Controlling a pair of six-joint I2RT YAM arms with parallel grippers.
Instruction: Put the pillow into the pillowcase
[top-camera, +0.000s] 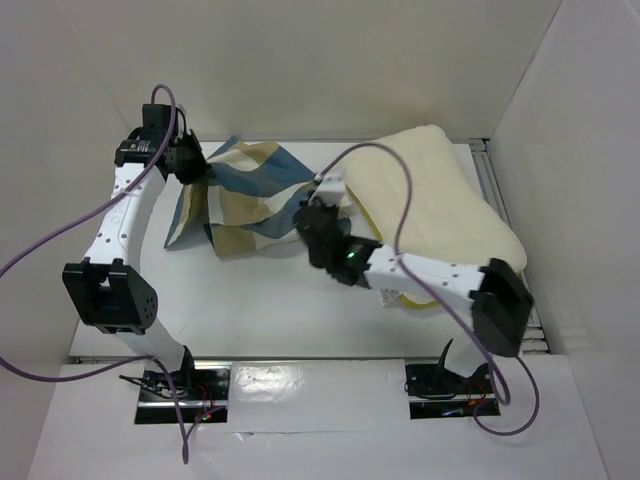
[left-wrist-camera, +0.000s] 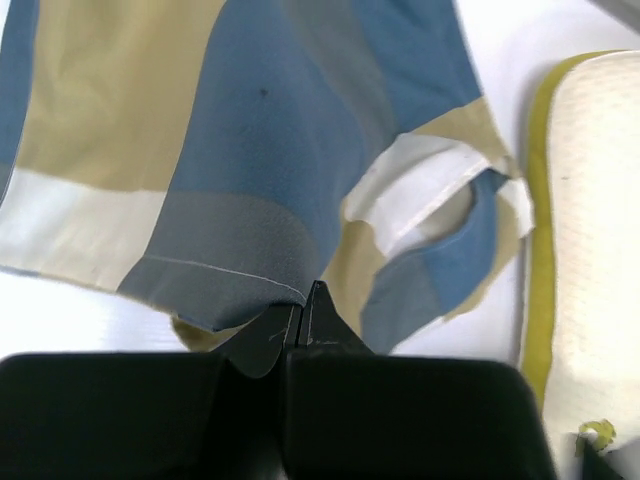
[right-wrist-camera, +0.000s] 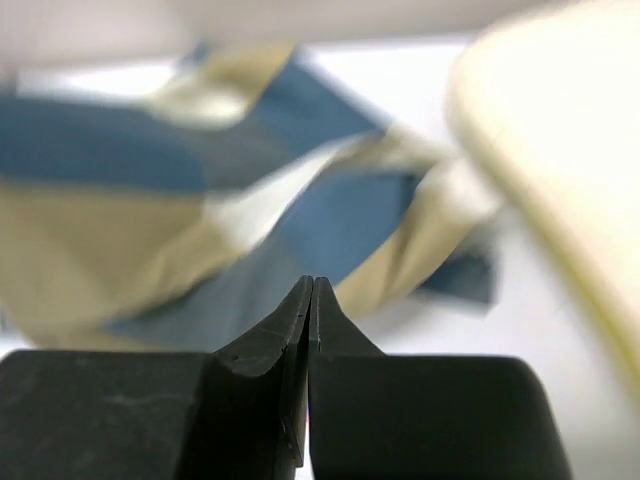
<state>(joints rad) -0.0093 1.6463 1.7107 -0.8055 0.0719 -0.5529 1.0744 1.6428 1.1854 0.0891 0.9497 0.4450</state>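
Note:
The pillowcase, a limp sack of blue, tan and white checks, lies bunched at the back middle of the table, its left end lifted. My left gripper is shut on that lifted edge; in the left wrist view the blue-grey hem runs into the closed tips of the gripper. The cream pillow lies at the back right, its olive piping showing in the left wrist view. My right gripper is shut and empty at the pillowcase's right end, between it and the pillow. Its tips point at the blurred pillowcase, with the pillow to the right.
White walls close in the table at the back and both sides. A metal rail runs along the right edge beside the pillow. Purple cables loop over both arms. The right arm's forearm lies over the pillow's near corner.

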